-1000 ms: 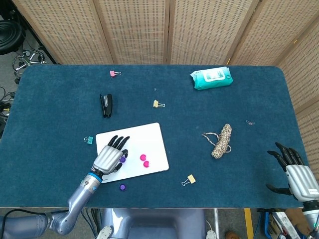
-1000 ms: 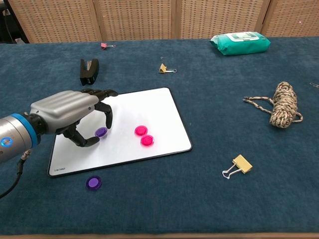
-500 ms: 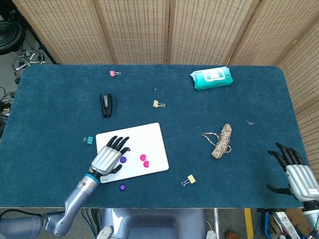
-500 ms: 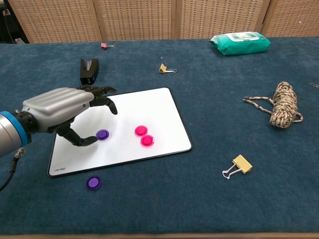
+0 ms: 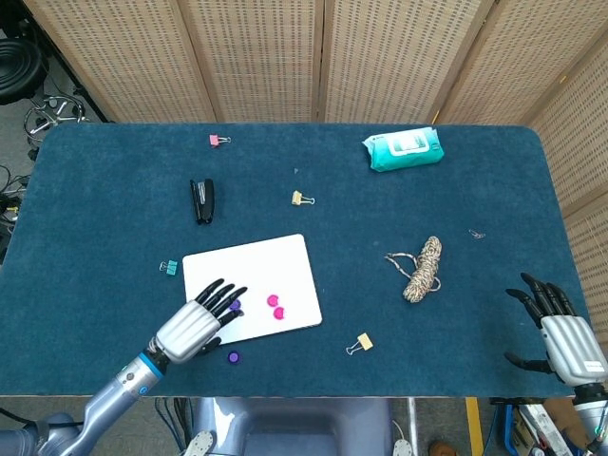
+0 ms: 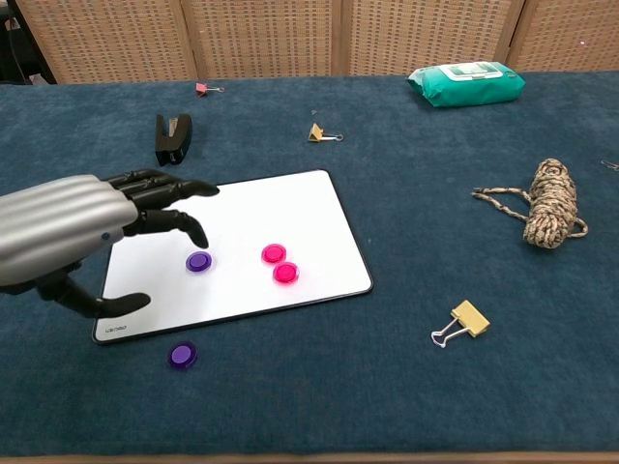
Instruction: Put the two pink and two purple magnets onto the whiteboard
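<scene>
L robot hand (image 6: pixel 73 237) hovers over whiteboard (image 6: pixel 319 208), fingers spread, holding nothing. 2 pink magnets (image 6: pixel 280 263) + 1 purple magnet (image 6: pixel 198 261) sit on board; other purple magnet (image 6: pixel 181 355) on surface just off its near edge. R robot hand (image 5: pixel 562 334) spread, far side.

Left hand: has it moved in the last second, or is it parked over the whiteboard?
Yes. The left hand has pulled back toward the table's near edge, off the purple magnet on the whiteboard, and is empty.
</scene>
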`<action>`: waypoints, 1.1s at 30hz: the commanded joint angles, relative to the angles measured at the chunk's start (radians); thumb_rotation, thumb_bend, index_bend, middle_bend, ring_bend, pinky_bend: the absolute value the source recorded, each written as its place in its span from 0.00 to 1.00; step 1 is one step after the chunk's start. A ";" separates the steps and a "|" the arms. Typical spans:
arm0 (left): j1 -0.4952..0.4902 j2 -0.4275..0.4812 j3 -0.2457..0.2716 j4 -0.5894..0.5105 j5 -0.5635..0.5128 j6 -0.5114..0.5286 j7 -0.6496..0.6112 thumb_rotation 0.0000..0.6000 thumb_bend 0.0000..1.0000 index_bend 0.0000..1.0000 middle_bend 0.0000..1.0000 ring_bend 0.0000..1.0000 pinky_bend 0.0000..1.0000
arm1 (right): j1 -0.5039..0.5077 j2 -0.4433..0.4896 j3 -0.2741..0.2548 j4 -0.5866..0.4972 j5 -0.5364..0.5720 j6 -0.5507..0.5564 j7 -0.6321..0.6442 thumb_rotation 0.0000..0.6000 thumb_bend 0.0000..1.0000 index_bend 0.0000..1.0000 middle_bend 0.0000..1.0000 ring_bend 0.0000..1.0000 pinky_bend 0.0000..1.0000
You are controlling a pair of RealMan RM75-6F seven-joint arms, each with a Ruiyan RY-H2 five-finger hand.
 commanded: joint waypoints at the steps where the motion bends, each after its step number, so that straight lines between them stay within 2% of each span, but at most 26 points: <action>1: 0.020 0.017 0.040 0.003 0.050 0.025 0.011 1.00 0.31 0.28 0.00 0.00 0.00 | 0.000 0.000 0.000 0.000 0.000 0.000 0.000 1.00 0.00 0.16 0.00 0.00 0.00; 7: 0.038 -0.007 0.064 0.020 0.074 0.013 0.039 1.00 0.31 0.29 0.00 0.00 0.00 | 0.000 0.001 0.000 0.001 0.001 -0.001 0.002 1.00 0.00 0.16 0.00 0.00 0.00; 23: 0.058 -0.096 0.052 0.097 0.063 -0.037 0.072 1.00 0.33 0.32 0.00 0.00 0.00 | 0.002 0.004 0.000 0.002 0.004 -0.006 0.011 1.00 0.00 0.16 0.00 0.00 0.00; 33: 0.067 -0.121 0.049 0.119 0.060 -0.049 0.087 1.00 0.34 0.35 0.00 0.00 0.00 | 0.003 0.005 -0.001 0.003 0.004 -0.010 0.010 1.00 0.00 0.16 0.00 0.00 0.00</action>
